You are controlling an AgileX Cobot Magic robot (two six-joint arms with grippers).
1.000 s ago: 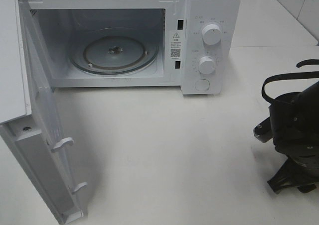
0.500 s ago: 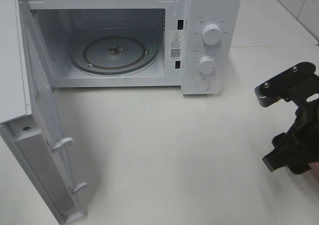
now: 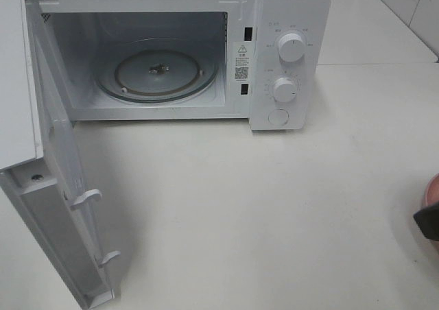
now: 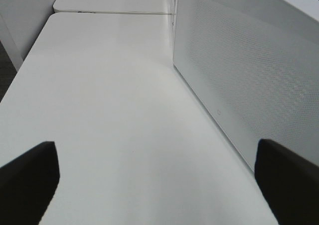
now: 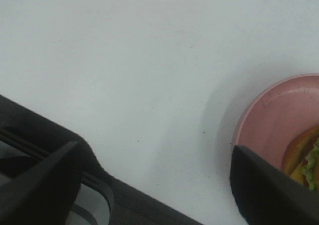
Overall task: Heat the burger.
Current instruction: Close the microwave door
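Only an edge of the burger (image 5: 301, 154) shows in the right wrist view: golden bun, yellow cheese and green lettuce on a round pink plate (image 5: 271, 115). My right gripper (image 5: 154, 185) hangs open over bare table beside the plate, one finger (image 5: 269, 190) overlapping the plate's rim and holding nothing. In the exterior view only a sliver of the plate (image 3: 433, 185) and a black piece of the right arm (image 3: 427, 222) show at the right edge. My left gripper (image 4: 159, 185) stands wide open and empty above the table, near the microwave door (image 4: 249, 75).
The white microwave (image 3: 288, 56) stands at the back, its cavity open with a bare glass turntable (image 3: 158, 73) inside. Its door (image 3: 62, 186) is swung out to the front left. White tabletop (image 3: 260, 207) stretches between the microwave and the plate.
The right arm has moved out past the right edge of the exterior view, uncovering a sliver of the pink plate. Its jaws have spread wider. The microwave has not moved.
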